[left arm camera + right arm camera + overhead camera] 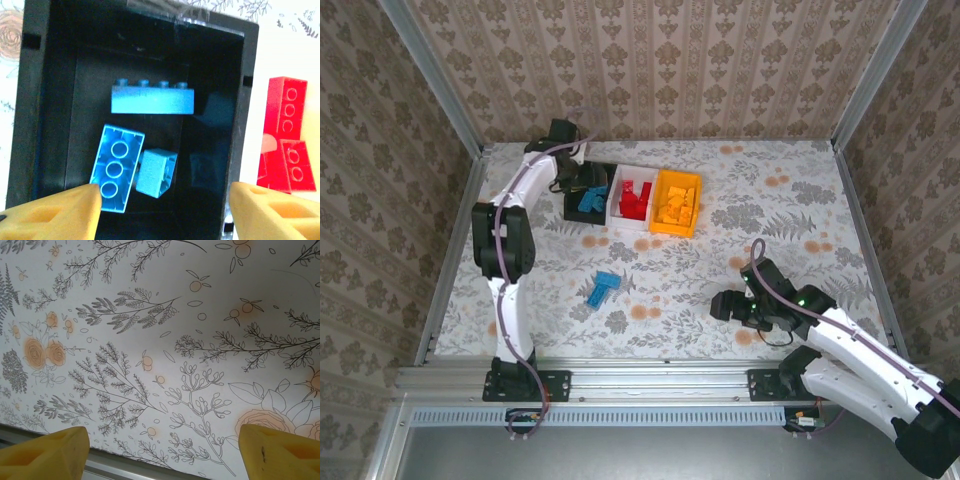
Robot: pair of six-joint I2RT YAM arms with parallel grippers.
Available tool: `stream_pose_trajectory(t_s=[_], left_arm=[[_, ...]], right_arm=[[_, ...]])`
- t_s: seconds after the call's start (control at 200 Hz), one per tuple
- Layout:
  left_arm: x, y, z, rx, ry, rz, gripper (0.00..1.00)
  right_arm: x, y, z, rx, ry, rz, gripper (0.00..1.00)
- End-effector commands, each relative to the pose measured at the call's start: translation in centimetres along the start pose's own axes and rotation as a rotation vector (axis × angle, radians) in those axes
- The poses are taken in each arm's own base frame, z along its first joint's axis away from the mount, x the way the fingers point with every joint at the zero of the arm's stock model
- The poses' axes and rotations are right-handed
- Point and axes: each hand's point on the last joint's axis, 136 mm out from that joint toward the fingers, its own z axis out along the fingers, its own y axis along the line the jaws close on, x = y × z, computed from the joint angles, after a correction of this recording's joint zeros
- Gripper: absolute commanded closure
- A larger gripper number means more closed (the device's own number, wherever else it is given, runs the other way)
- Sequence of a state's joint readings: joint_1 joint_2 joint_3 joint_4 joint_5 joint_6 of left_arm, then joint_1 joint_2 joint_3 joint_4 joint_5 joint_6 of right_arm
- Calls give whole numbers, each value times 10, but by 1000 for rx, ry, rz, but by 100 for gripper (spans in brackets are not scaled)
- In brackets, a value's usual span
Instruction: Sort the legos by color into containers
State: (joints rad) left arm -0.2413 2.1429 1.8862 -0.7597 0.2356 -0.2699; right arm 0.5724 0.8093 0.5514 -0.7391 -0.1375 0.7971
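Observation:
The containers stand joined in a row at the back: a black bin (570,210), a white bin (630,226) and an orange-yellow bin (672,233). My left gripper (582,184) hangs open over the black bin (50,100), and nothing is between its fingers (60,215). Below it lie three blue legos: a long one (151,98), an upturned one (116,167) and a small one (156,171). Red legos (287,135) fill the white bin and yellow ones (677,205) the orange-yellow bin. Two blue legos (604,289) lie on the table. My right gripper (723,306) is open and low at the front right.
The floral tablecloth (165,340) lies under my right gripper (162,452), with the metal front rail (115,470) just behind its fingers. Wallpapered walls and metal posts (445,100) close the table on three sides.

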Motion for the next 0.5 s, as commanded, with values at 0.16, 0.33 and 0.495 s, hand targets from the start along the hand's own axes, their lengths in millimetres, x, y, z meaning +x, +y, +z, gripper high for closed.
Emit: stream_pose_trajectory(t_s=[0.16,0.33,0.495], left_arm=[[29,-38,-86,43,-133,38,22],[94,-54,-107,37,-109,89,17],[157,-53,-121,33,-61,92,10]], right_arm=[[-9,8,11,1,3,-28,16],[-16,19,18,-14,14,-61,15],[-23,28,23,-17,30,-94,14]])
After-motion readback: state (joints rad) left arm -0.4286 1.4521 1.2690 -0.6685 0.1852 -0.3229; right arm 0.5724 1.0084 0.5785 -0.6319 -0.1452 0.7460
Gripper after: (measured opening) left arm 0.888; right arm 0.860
